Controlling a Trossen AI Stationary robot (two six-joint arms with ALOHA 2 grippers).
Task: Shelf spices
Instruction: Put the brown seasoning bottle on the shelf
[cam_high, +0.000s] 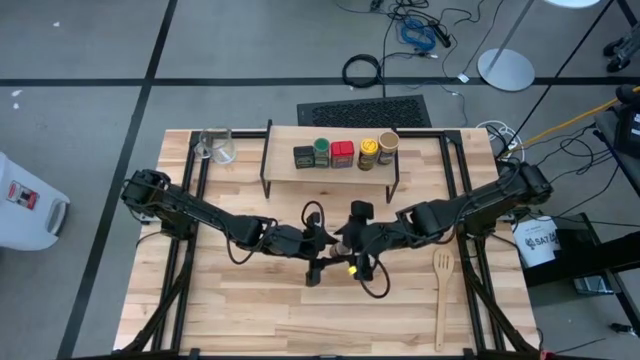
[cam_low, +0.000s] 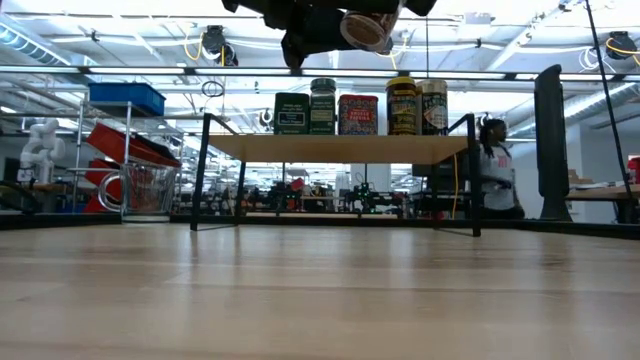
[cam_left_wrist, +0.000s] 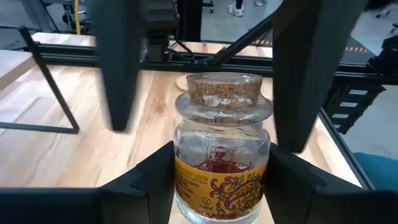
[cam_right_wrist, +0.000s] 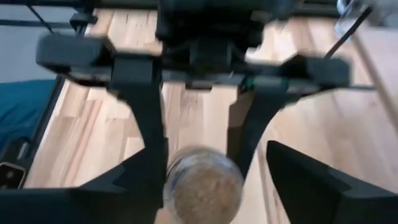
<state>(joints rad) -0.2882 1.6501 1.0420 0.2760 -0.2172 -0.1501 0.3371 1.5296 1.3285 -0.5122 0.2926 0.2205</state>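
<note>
The little cork-topped jar (cam_left_wrist: 222, 158) hangs above the middle of the worktop (cam_high: 250, 310), gripped by the left end effector (cam_left_wrist: 222, 186). The right end effector (cam_right_wrist: 202, 180) faces it, fingers parted beside the cork, seemingly mid hand-over. Five spices (cam_high: 342, 153) already line the shelf (cam_high: 290, 172); next, one arm must carry this last jar to the shelf's free space.

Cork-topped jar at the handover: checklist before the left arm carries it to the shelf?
1. Left gripper closed on cork-topped jar: ok.
2. Right gripper open, fingers clear of the jar: ok.
3. Jar upright: cannot tell.
4. Jar raised off the table: ok, low view.
5. Free spot on shelf: ok, bare plank beside the dark tin.
</note>
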